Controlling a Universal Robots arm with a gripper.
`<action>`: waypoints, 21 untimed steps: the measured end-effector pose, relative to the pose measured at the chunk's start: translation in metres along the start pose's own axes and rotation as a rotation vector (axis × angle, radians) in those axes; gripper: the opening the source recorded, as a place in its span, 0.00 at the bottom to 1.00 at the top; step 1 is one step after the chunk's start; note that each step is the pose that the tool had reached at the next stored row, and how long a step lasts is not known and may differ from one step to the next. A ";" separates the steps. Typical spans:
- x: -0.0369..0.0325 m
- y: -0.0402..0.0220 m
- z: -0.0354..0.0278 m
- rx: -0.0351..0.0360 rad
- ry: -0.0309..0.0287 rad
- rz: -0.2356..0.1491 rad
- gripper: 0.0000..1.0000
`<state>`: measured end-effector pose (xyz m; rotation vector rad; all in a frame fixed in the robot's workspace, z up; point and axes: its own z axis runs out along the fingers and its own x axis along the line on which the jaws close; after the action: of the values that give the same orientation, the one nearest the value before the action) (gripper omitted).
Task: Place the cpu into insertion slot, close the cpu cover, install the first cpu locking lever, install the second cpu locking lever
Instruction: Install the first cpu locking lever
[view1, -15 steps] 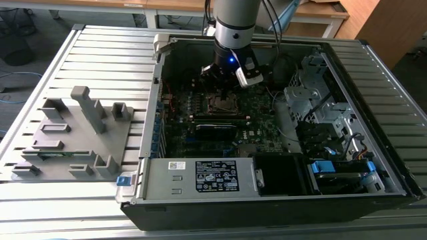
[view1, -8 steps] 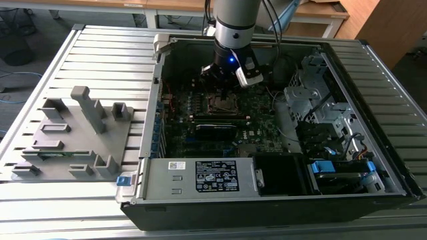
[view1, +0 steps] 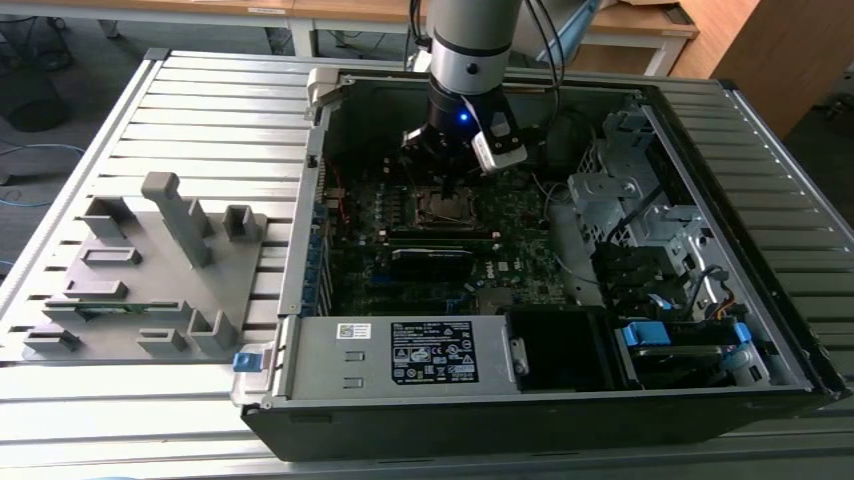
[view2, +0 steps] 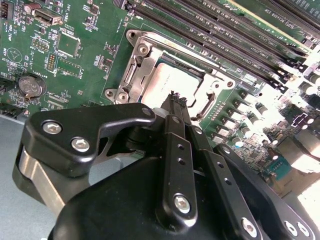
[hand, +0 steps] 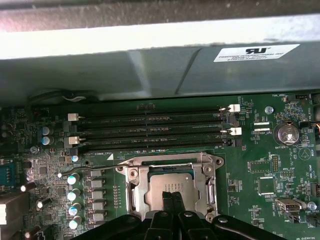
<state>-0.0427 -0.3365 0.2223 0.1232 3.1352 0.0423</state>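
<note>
Gripper: the black fingers are pressed together with nothing between them, and the tips are poised over the cpu. Whether they touch its top cannot be determined. In both wrist views the gripper's own body cuts off one side of the socket area.

The cpu is a flat square with a dull silver-grey top. It lies seated in the insertion slot, and the slot's dark interior is hidden beneath it. The cpu cover, a thin silvery metal frame with a cut-out centre and screw heads at its corners, lies flat around the cpu. The position of the locking levers is hard to make out.

On the green motherboard, long black memory slots run between the socket and the grey metal wall of the computer case. A round silvery coin cell sits just past the ends of the slots.
</note>
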 end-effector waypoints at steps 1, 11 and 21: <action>0.0000 0.0000 -0.0001 -0.0001 0.0000 0.000 0.11; 0.0000 0.0001 -0.0020 -0.0002 -0.0001 0.000 0.11; 0.0022 -0.0001 -0.0021 0.0000 0.0000 0.000 0.11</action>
<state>-0.0450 -0.3366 0.2243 0.1233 3.1351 0.0423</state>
